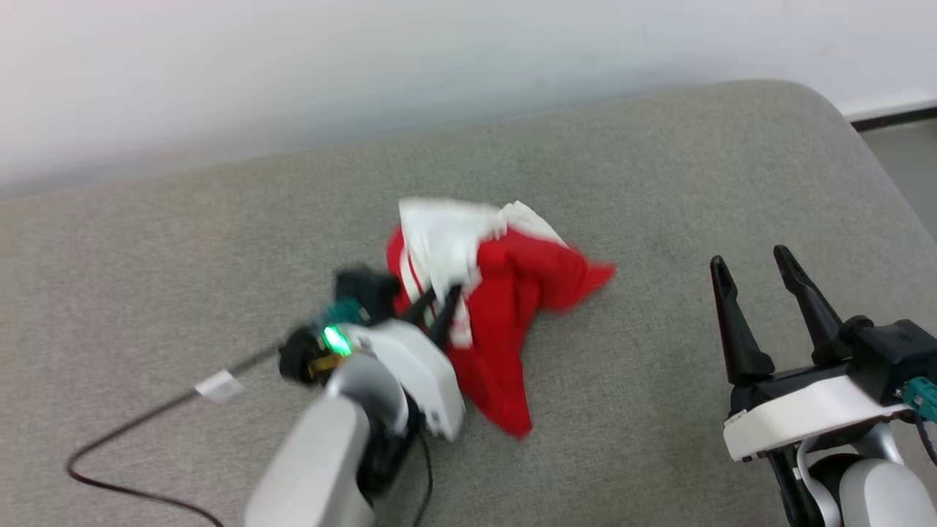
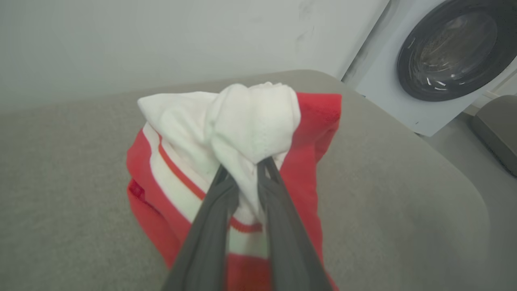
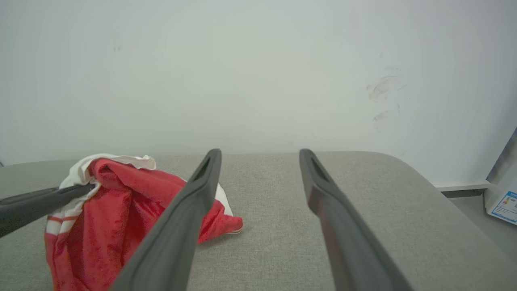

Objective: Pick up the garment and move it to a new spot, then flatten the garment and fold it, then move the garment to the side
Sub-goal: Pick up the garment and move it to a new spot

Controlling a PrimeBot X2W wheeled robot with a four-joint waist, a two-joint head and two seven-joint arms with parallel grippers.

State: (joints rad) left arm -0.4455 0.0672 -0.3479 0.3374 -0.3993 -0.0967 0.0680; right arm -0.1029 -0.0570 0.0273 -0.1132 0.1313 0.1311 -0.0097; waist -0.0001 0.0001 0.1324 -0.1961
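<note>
The garment point(image 1: 505, 307) is a bunched red shirt with white sleeves and red-and-white striped trim, lifted partly off the grey cushion point(image 1: 219, 241). My left gripper point(image 1: 438, 301) is shut on a fold of it near the striped trim. In the left wrist view the two dark fingers point(image 2: 210, 218) pinch white cloth of the garment point(image 2: 250, 121), which hangs bunched over the tips. My right gripper point(image 1: 754, 260) stands open at the lower right, well clear of the cloth. In the right wrist view its fingers point(image 3: 194, 202) spread wide, with the garment point(image 3: 117, 210) at the left.
A black cable point(image 1: 132, 424) with a white tag trails across the cushion at the lower left. A pale wall point(image 1: 366, 66) runs behind the cushion. A washing machine point(image 2: 444, 52) stands off the cushion's right end, past the rounded edge point(image 1: 842, 110).
</note>
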